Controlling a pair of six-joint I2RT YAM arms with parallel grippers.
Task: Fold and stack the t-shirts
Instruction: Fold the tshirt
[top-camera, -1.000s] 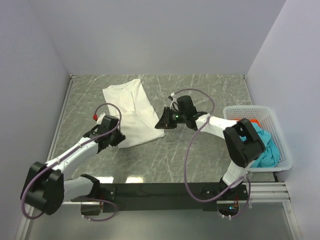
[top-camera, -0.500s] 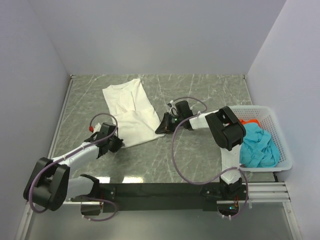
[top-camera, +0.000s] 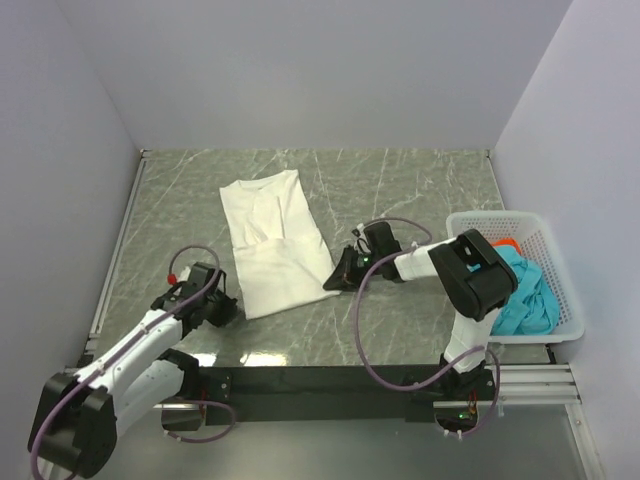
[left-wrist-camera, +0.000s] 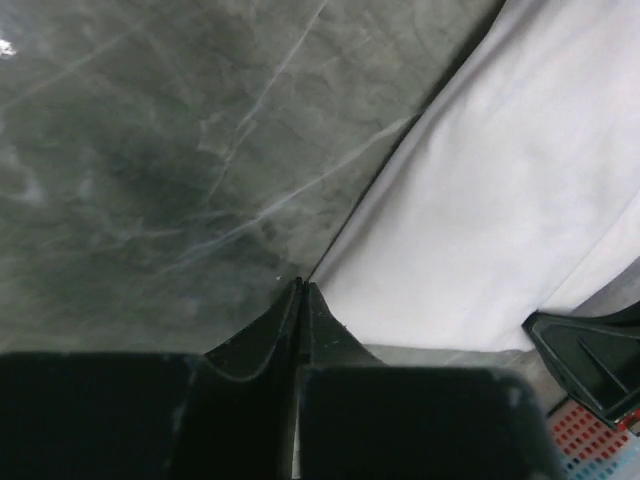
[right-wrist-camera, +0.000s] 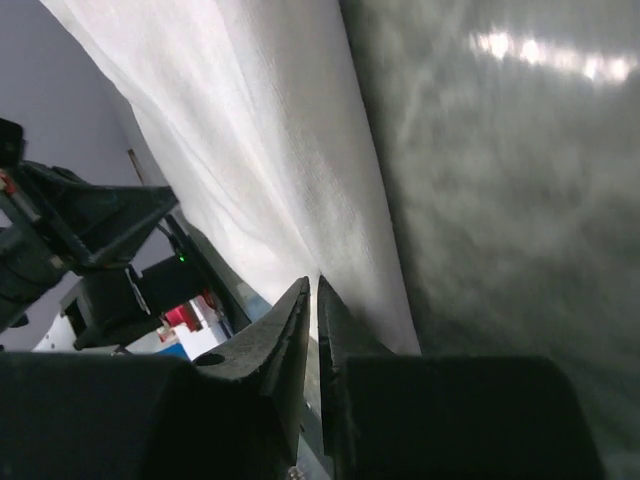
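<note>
Keep the left gripper (left-wrist-camera: 302, 290) and right gripper (right-wrist-camera: 312, 290) level and in step, pulling the near hem of the white t-shirt (top-camera: 272, 240) along the table toward the near edge without skewing. Left: pressed fully together on the hem's near left corner. Right: almost together with a thin slit between, apparently nipping the near right corner. Beyond them, laid out as a long narrow panel on the marbled table (top-camera: 410, 185). Further right, bunched in the white basket (top-camera: 500, 217): teal t-shirt (top-camera: 528, 300) and red-orange t-shirt (top-camera: 508, 243), not yet folded.
</note>
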